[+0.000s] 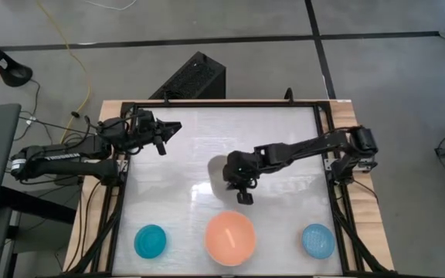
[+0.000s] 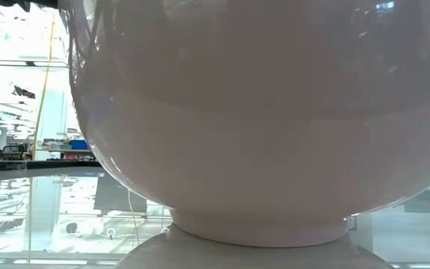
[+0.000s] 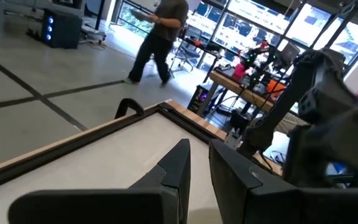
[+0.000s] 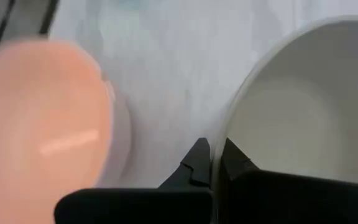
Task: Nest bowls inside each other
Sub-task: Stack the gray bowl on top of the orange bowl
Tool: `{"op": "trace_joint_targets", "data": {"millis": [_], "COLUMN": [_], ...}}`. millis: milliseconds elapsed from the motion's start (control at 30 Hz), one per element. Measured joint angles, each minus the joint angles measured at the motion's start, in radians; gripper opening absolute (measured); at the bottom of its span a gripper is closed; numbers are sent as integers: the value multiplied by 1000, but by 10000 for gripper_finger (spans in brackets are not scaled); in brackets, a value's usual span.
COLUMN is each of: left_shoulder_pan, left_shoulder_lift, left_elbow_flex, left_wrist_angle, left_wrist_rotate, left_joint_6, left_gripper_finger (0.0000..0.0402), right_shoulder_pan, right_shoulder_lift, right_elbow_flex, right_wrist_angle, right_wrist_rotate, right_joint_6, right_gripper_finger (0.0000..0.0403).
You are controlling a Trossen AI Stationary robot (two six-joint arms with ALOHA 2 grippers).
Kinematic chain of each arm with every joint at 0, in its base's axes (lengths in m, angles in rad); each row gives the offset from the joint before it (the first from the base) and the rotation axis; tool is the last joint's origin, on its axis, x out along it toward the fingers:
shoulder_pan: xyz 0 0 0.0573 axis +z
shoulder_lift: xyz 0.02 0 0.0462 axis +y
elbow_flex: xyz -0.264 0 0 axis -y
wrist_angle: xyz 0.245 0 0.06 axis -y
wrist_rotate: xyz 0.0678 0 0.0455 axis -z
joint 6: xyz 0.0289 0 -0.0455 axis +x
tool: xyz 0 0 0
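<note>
Three bowls stand in a row along the table's near edge: a small teal-blue one [image 1: 151, 242], a pink one [image 1: 230, 238] and a small light blue one [image 1: 317, 240]. The pink bowl [image 2: 260, 112] fills the low view and rests on its foot ring. My right gripper [image 1: 244, 198] hangs just beyond the pink bowl, toward the far edge, shut on a cream-white bowl [image 4: 303, 106]. The pink bowl [image 4: 42, 124] lies beside it in the right wrist view. My left gripper [image 1: 167, 130] waits at the table's far left, held level, open by a narrow gap with nothing in it. My right gripper pinches the cream-white bowl's rim [image 4: 224, 127] between its two fingers, one finger inside the bowl and one outside. The fingers come slanting down from the far right. Whether the bowl's base is on the table does not show.
Black frame rails [image 1: 122, 201] run along the table's sides. A black box [image 1: 195, 77] stands past the far edge. A person [image 3: 160, 37] walks in the room beyond the table. Bare table top [image 1: 284, 123] lies between the arms and toward the far edge.
</note>
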Motion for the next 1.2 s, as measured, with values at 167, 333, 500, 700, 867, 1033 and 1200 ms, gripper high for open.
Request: {"op": "trace_joint_targets", "data": {"millis": [167, 333, 500, 700, 867, 1033, 1200], "left_shoulder_pan": [0, 0, 0, 0, 0, 0, 0], "left_shoulder_lift": [0, 0, 0, 0, 0, 0, 0], "left_elbow_flex": [0, 0, 0, 0, 0, 0, 0], "left_wrist_angle": [0, 1, 1, 2, 5, 4, 4], "left_wrist_rotate": [-1, -2, -4, -24, -40, -41, -41], "left_joint_6": [11, 12, 16, 16, 16, 15, 15], "left_gripper_finger": [48, 48, 48, 48, 48, 48, 48], "right_shoulder_pan": [39, 142, 257, 368, 434, 482, 516], "right_shoulder_lift": [-77, -113, -99, -27, 68, 158, 230], "right_elbow_flex": [34, 69, 125, 223, 350, 491, 566], "right_wrist_angle": [5, 0, -14, -53, -174, -340, -386], "right_wrist_rotate": [8, 71, 162, 231, 260, 298, 304], "right_joint_6": [62, 128, 190, 232, 243, 227, 226], "right_gripper_finger": [1, 1, 0, 0, 0, 0, 0]}}
